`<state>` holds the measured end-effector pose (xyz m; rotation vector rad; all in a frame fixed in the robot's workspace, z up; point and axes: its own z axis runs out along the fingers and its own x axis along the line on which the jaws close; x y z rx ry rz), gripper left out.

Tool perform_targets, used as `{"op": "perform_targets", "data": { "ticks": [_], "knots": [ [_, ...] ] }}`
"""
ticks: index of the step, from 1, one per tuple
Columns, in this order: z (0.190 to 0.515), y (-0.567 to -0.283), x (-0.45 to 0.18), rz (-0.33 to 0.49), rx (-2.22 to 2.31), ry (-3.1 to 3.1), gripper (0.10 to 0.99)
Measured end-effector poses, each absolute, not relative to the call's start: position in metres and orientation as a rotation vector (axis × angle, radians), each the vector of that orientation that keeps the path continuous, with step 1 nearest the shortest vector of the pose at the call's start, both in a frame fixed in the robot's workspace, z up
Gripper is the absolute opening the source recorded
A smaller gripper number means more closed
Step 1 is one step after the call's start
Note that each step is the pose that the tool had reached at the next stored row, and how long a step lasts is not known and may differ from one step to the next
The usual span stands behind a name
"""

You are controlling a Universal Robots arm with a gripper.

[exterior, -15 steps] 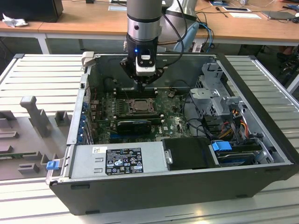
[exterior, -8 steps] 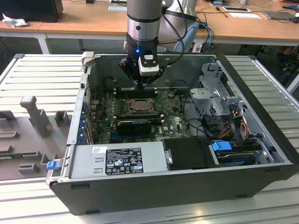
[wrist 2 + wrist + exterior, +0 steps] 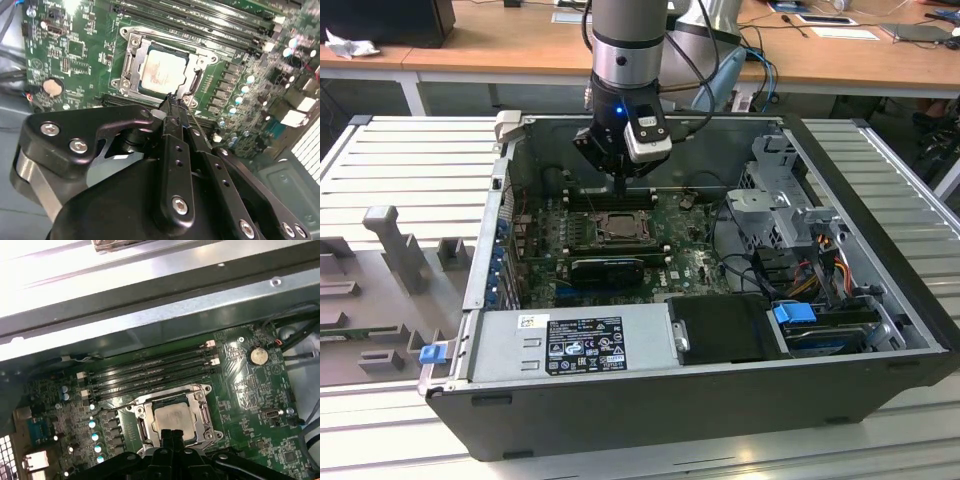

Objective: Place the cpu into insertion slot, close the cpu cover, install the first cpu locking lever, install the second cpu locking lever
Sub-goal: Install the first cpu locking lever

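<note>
Jaws pinched together, gripping nothing, tips at the edge of the cpu cover [image 3: 131, 55], lying closed over the cpu [image 3: 162, 71].

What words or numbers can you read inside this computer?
Black label on the power supply: lots of print, too small to read.
White sticker next to it: too small to read.
Top of the cpu: faint marks, too blurred to read.
So no text here can be read.
</note>
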<state>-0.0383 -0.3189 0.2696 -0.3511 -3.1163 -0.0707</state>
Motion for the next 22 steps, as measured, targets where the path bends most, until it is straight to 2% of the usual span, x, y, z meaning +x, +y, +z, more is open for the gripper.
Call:
{"op": "perform_targets", "data": {
  "ticks": [6, 22],
  "knots": [
    [0.27, -0.319, -0.038, -0.069, -0.014, -3.131, 0.106],
    [0.267, -0.319, -0.057, -0.07, 0.035, -3.134, 0.106]
  ]
}}
